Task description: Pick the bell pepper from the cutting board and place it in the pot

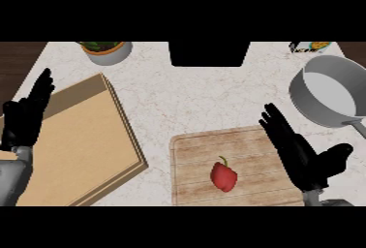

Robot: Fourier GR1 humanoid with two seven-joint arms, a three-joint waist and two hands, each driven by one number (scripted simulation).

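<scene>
A red bell pepper (223,176) with a green stem lies on the light wooden cutting board (200,150) at the lower middle. To the upper right stands a grey pot (330,92) with a white inside and a handle pointing to the lower right. My right hand (298,155) is open over the board's right edge, fingers straight and pointing up and left, a short way right of the pepper and apart from it. At the far left edge my left hand (25,116) rests open, fingers up.
A large tan board (79,145) fills the left of the counter. A white plant pot (107,51) with greenery stands at the back left. A black object (209,53) sits at the back middle, a small item (312,46) at the back right.
</scene>
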